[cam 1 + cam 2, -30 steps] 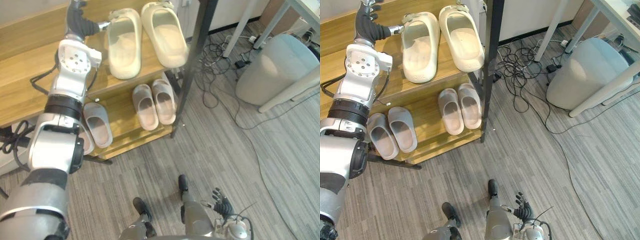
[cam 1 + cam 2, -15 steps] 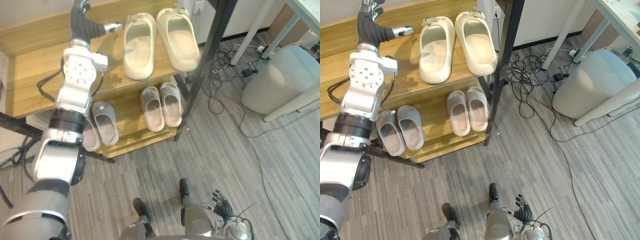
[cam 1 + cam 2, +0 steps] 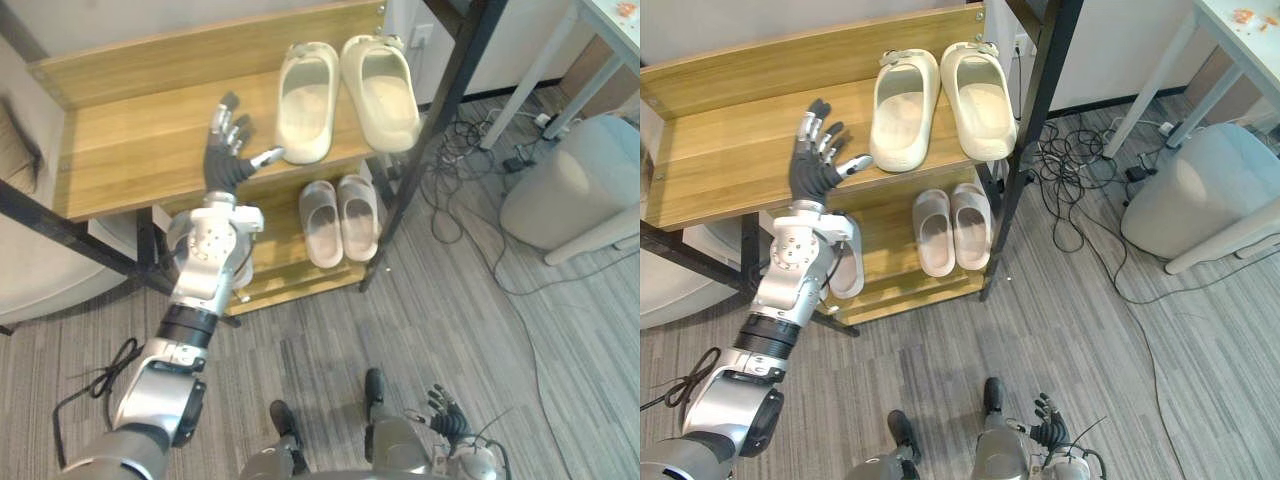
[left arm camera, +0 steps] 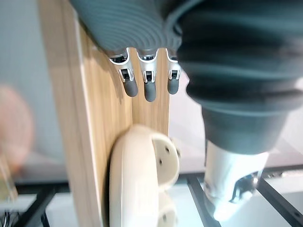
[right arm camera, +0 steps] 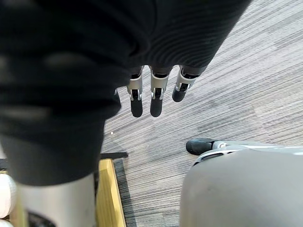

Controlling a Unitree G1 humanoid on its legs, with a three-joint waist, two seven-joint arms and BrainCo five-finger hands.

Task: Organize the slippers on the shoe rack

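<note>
A pair of cream slippers [image 3: 305,100] lies side by side at the right end of the wooden shoe rack's top shelf [image 3: 130,150]. My left hand [image 3: 228,150] hovers over that shelf's front edge just left of the pair, fingers spread and open, holding nothing. In the left wrist view the straight fingers [image 4: 149,80] point past a cream slipper [image 4: 142,179]. Two grey slippers [image 3: 933,230] sit on the lower shelf, and another grey slipper [image 3: 847,270] shows partly behind my arm. My right hand [image 3: 1048,435] hangs open low above the floor.
A black rack post [image 3: 430,130] stands right of the slippers. Loose cables [image 3: 450,150] trail over the floor beside it. A grey round pouf [image 3: 570,180] and white table legs [image 3: 540,60] are at the right. Grey carpet floor lies before the rack.
The camera has pulled back, showing more of the rack. My left hand has drawn away from the left cream slipper's toe toward the shelf's front edge. The slippers stay put.
</note>
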